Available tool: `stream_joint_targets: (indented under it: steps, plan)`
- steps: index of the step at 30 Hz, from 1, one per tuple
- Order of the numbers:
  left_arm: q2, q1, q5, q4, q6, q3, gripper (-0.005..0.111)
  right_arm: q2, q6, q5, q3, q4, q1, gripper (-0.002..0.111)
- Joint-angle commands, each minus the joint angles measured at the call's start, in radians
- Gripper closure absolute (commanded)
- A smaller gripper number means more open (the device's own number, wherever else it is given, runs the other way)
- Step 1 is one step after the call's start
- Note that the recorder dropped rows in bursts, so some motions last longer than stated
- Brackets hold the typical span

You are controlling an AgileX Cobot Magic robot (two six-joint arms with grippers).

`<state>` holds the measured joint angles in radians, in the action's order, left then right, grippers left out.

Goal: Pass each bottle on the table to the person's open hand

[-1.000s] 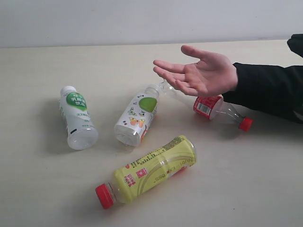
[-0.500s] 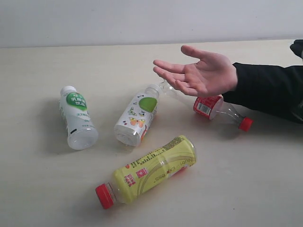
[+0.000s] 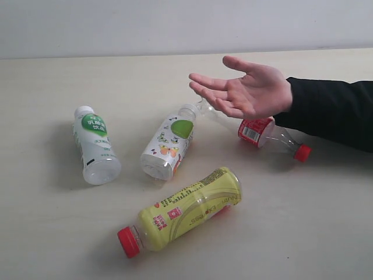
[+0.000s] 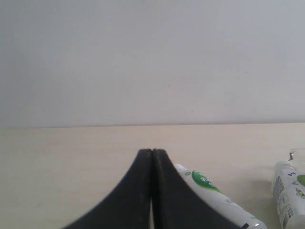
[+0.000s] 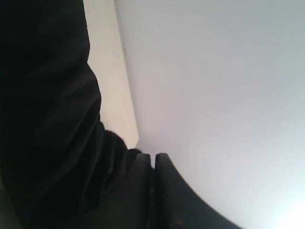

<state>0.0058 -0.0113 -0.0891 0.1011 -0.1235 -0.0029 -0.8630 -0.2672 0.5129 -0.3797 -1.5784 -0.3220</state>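
Pale beige tabletop [image 3: 46, 233] is shown against a plain grey-white wall [image 3: 175, 23], with four bottles lying on their sides.

Toward the left of the exterior view, the left white-capped bottle [image 3: 95, 146] is laid with its cap toward the wall and its green-marked label uppermost. Near the centre, the middle white-capped bottle [image 3: 169, 143] is tilted across the surface, well apart from the first. Nearest the camera, the yellow-green bottle [image 3: 189, 207] is laid with its red cap toward the lower left. At the right, the clear red-labelled bottle [image 3: 259, 133] is laid with its red cap pointing away from the centre. Its base end lies just beside the cap of the middle bottle; whether the two touch cannot be told.

The person's open hand [image 3: 247, 90] is held palm up above the tabletop, fingers spread and pointing left, over the base end of the clear bottle. It extends from a black sleeve [image 3: 332, 111] entering from the right edge. No bottle is carried in it.

In the left wrist view, the left hand [image 4: 152, 152] is seen with its fingers pressed together on nothing, and the left white-capped bottle lies just beyond them. In the right wrist view, the right hand [image 5: 153, 156] is seen with its fingers drawn together, nothing between them, close beside the black sleeve.
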Motion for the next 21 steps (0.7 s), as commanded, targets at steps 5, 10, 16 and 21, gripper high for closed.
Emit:
stream_joint_targets:
  steps: [5,10,16,21]
  plan:
    - [-0.006,0.003,0.009,-0.006,0.001,0.003,0.107,-0.001,0.267,0.291,-0.063,0.644,-0.195,0.108]
    - [-0.006,0.003,0.009,-0.006,0.001,0.003,0.107,-0.001,0.510,0.371,-0.220,1.191,-0.212,0.108]
    - [-0.006,0.003,0.009,-0.006,0.001,0.003,0.107,-0.125,0.831,0.580,-0.358,1.798,-0.212,0.108]
    - [-0.006,0.003,0.009,-0.006,0.001,0.003,0.107,-0.337,0.841,0.708,-0.411,1.912,-0.212,0.108]
